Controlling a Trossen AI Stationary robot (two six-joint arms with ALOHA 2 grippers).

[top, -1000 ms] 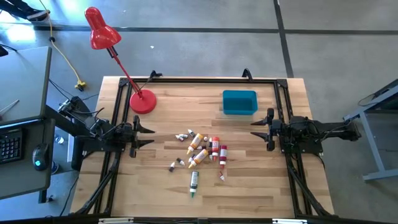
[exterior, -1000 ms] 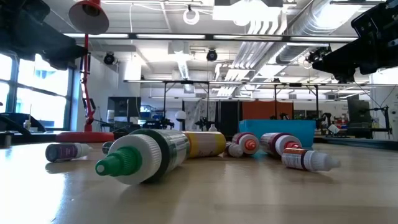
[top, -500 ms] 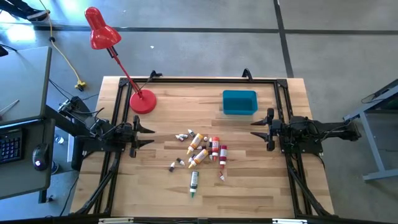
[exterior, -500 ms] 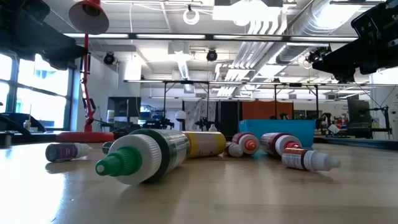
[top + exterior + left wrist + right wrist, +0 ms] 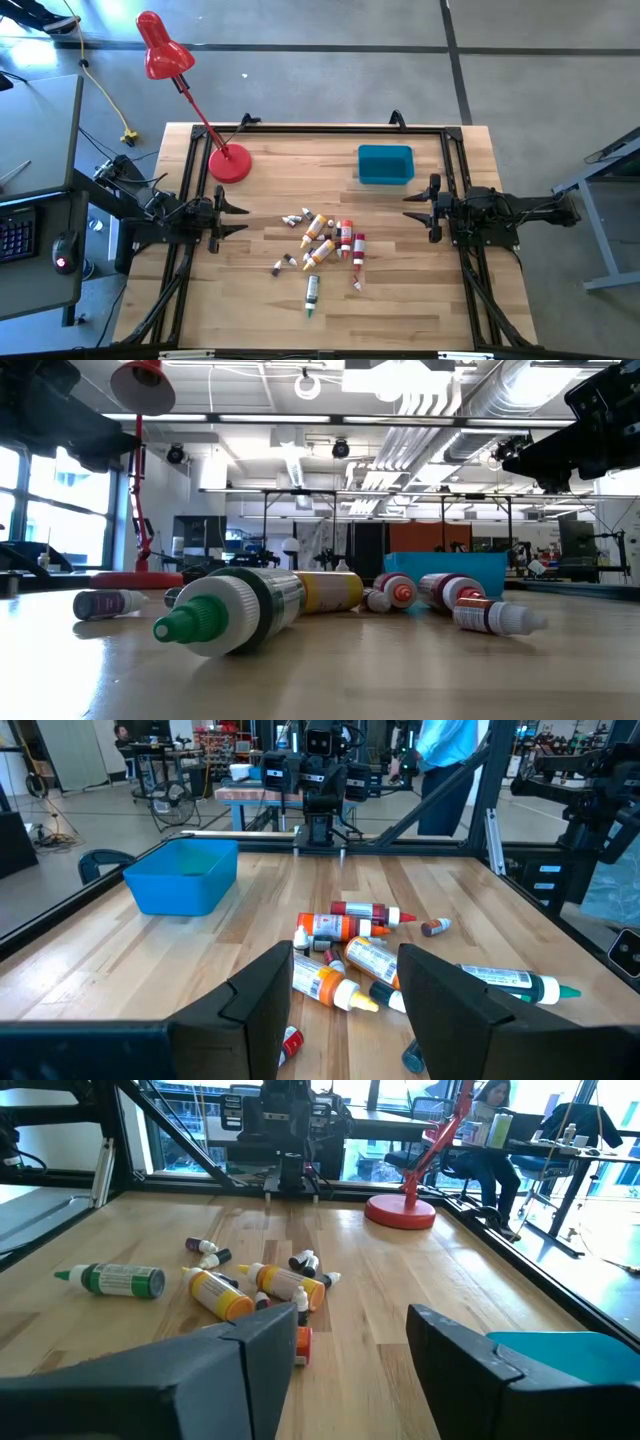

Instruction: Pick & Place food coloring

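The food coloring bottles (image 5: 325, 243) lie on their sides in a loose heap at the table's middle: yellow-orange and red ones (image 5: 345, 932), tiny grey-white ones (image 5: 284, 264), and a green-tipped tube (image 5: 312, 294) nearest the near edge (image 5: 225, 612). My left gripper (image 5: 228, 217) hovers open at the left side, clear of the heap. My right gripper (image 5: 420, 208) hovers open at the right side, also clear. In the wrist views the heap lies ahead of each gripper (image 5: 345, 1005) (image 5: 350, 1355).
A blue plastic bin (image 5: 385, 165) stands on the far right part of the table. A red desk lamp's base (image 5: 229, 163) sits at the far left. A dark frame (image 5: 320, 129) runs along the table's edges. People show in the room beyond.
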